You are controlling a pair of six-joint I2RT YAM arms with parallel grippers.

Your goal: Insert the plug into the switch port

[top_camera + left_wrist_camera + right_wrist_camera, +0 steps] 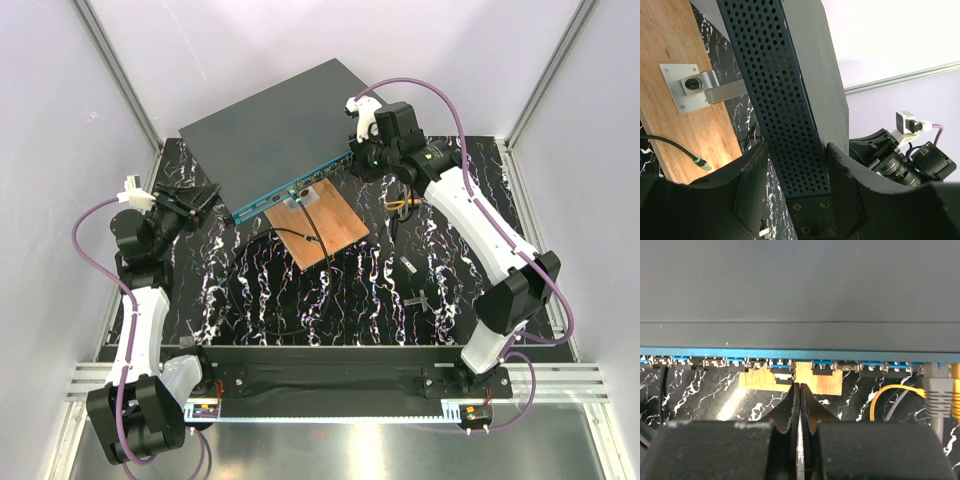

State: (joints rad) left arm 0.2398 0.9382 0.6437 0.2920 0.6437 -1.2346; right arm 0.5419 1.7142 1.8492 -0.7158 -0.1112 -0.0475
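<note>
The switch (pixel 275 130) is a flat dark grey box with a teal front face (pixel 740 352) and a row of ports. It is held up well above a copper-brown board (pixel 325 225). My left gripper (pixel 207 195) straddles the switch's perforated side wall (pixel 785 100) at its left corner, with fingers (pixel 845 190) closed against it. My right gripper (pixel 799 386) is shut and empty, its tips just in front of the ports. The plug (pixel 315 240) lies loose on the board, on the end of a black cable, and it also shows in the left wrist view (pixel 702 163).
A metal bracket (pixel 690 87) is screwed to the board. A yellow cable (pixel 890 395) and a grey plugged-in cable (pixel 939 390) sit at the switch's right end. The black cable loops over the marbled table (pixel 270 300). Small parts (pixel 408 265) lie at right. White walls surround the table.
</note>
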